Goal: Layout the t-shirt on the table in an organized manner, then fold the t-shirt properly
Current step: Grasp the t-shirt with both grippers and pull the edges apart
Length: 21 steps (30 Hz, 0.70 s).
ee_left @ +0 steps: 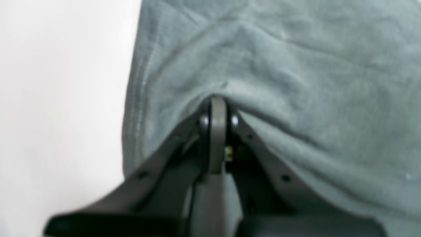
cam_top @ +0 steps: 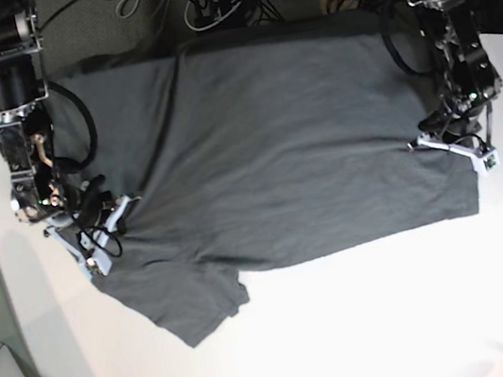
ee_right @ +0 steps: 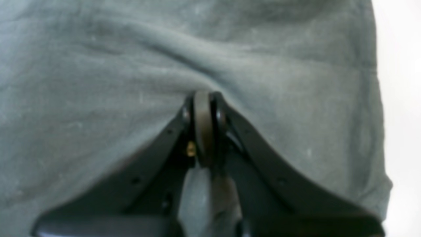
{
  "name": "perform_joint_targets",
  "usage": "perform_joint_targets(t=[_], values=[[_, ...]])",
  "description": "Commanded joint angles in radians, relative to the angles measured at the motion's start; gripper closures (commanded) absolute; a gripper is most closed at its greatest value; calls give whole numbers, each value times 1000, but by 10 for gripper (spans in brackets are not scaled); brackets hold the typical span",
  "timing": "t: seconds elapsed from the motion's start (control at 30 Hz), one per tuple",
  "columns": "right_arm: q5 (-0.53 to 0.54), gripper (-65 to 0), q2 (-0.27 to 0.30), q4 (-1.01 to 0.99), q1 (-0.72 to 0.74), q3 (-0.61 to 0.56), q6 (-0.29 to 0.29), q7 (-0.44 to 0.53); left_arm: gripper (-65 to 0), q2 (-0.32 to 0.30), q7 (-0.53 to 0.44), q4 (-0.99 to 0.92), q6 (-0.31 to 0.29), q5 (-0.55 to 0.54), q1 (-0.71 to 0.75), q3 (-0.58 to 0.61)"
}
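Honestly, I can read no brand, label or writing anywhere; some faint lettering at the lower right corner of my base view is too small to make out. I see the t-shirt (cam_top: 292, 144) spread across the far half of the table (cam_top: 369, 323), dark charcoal, plain, creased, with one sleeve trailing toward the near left edge and a straight edge on the right. My left gripper (ee_left: 217, 98) has its jaws pressed together, pinching a raised fold of the t-shirt near its stitched edge, white table just beside it. My right gripper (ee_right: 203, 93) is likewise pressed together on a pinch of cloth, with a long wrinkle running off from the tips.
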Motion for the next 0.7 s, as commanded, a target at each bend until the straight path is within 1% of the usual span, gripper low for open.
perform_joint_targets(t=[0.0, 0.17, 0.3, 0.33, 0.43, 0.53, 0.67], values=[[-49, -6, 13, -13, -7, 1, -26, -79, -1, -6, 2, -17, 5, 4, -23, 5], [-49, -6, 11, -13, 7, 1, -26, -78, -1, -8, -94, -151, 5, 11, -110, 6], [-49, -6, 11, -78, 61, 1, -26, -75, -1, 0, -147, -281, 0, 109, -210, 6], [-49, -6, 13, -110, 82, 1, -26, -62, -1, 1, -163, -312, 0, 133, -230, 6], [-49, -6, 19, -210, 131, 0, -26, 16, -1, 5, -204, -378, -1, 175, -286, 9], [-49, -6, 39, -291, 180, -5, -26, 85, -1, -2, -236, -415, -1, 173, -329, 58], [-49, -6, 45, -303, 220, -2, -26, 105, -1, -2, -245, -410, -1, 173, -354, 95]])
